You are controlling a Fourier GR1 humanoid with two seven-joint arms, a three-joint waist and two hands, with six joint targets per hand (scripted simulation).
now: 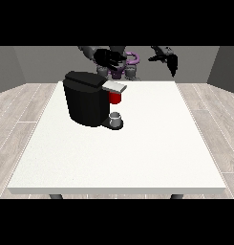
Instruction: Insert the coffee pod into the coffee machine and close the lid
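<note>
Lighting even, diffuse, fairly bright; no glare. White surface (137,158) evenly lit. No visible shadow under coffee machine (87,98). Overall soft focus; no edge distortion.

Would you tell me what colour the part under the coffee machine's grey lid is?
Red, seen in the front view, just below the lid.
</note>
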